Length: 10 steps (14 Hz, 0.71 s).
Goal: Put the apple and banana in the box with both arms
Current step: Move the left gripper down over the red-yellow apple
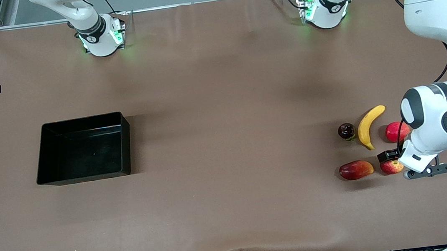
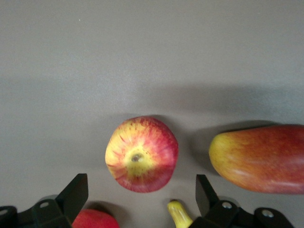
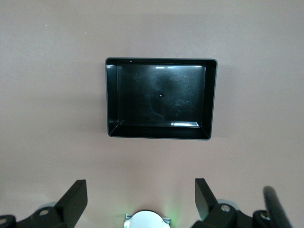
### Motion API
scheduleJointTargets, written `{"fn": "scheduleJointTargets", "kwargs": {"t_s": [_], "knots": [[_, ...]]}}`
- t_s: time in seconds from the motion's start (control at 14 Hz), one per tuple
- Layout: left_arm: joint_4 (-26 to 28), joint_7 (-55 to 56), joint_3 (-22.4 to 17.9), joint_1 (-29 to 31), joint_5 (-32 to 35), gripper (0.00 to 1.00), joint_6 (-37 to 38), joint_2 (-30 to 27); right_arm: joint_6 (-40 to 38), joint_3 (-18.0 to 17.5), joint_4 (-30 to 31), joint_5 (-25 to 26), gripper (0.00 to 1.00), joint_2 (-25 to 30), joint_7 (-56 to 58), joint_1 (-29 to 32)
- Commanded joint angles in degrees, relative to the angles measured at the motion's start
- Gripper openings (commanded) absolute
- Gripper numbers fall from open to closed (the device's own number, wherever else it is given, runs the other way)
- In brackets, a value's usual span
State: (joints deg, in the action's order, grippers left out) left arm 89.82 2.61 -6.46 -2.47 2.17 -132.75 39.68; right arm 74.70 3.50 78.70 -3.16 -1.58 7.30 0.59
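Observation:
The apple (image 1: 392, 167), red with yellow streaks, lies at the left arm's end of the table. My left gripper (image 1: 389, 158) hangs low over it and partly hides it. In the left wrist view the apple (image 2: 141, 154) lies just ahead of the open, empty gripper (image 2: 141, 192), not between the fingers. The yellow banana (image 1: 368, 125) lies farther from the front camera than the apple; its tip shows in the left wrist view (image 2: 179, 214). The black box (image 1: 83, 149) stands toward the right arm's end. My right gripper (image 3: 141, 199) is open and empty, high above the table, with the box (image 3: 160, 99) below it.
An elongated dark-red-and-orange fruit (image 1: 355, 169) lies beside the apple, toward the box. A plain pinkish-red round fruit (image 1: 396, 131) and a small dark fruit (image 1: 346, 131) flank the banana. The right arm's base (image 3: 147, 219) shows in the right wrist view.

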Motion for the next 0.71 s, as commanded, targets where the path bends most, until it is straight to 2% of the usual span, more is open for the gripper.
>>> {"fn": "scheduleJointTargets", "kwargs": {"t_s": [0.0, 0.43, 0.5, 0.57, 0.64], "knots": [[-1.31, -0.59, -0.13, 0.80, 0.46, 1.00, -2.50, 1.72, -0.17, -0.42, 1.19, -0.44, 1.00, 1.23, -0.44, 0.82], [-1.40, -0.50, -0.04, 0.80, -0.15, 1.00, -5.76, 4.61, -0.17, -0.42, 1.10, -0.44, 1.00, 1.14, -0.53, 0.90], [-1.40, -0.50, -0.04, 0.71, -0.06, 0.97, -6.90, 4.88, -0.17, -0.42, 1.10, -0.44, 1.00, 1.14, -0.53, 0.90], [-1.32, -0.59, -0.04, 0.71, 0.11, 0.83, -7.78, 4.97, -0.17, -0.42, 1.10, -0.44, 1.00, 1.14, -0.53, 0.90], [-1.31, -0.59, -0.04, 0.71, 0.20, 0.63, -7.79, 4.97, -0.17, -0.42, 1.10, -0.44, 1.00, 1.14, -0.53, 0.90]]}}
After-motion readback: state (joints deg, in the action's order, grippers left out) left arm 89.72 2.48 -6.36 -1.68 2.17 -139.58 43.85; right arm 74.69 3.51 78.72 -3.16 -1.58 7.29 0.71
